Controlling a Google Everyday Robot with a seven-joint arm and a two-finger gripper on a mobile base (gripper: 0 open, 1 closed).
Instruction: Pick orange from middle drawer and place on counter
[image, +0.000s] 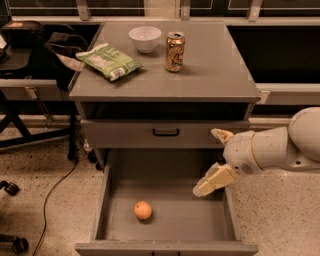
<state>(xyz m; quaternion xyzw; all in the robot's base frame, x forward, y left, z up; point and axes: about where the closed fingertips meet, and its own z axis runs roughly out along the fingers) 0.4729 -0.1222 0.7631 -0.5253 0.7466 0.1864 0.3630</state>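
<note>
The gripper (217, 159) is spread wide and empty (not touching anything as far as I can see), hanging over the right side of the open middle drawer (170, 172). The orange (143, 210) sits on the drawer floor, below and left of it, well apart. The counter (215, 75) is up above.

I count one gripper (210, 162) over the right of one open drawer (175, 212), one orange (143, 210) lower left of it; up beyond it, one bowl (145, 38), one can (174, 51), one bag (108, 61).
</note>
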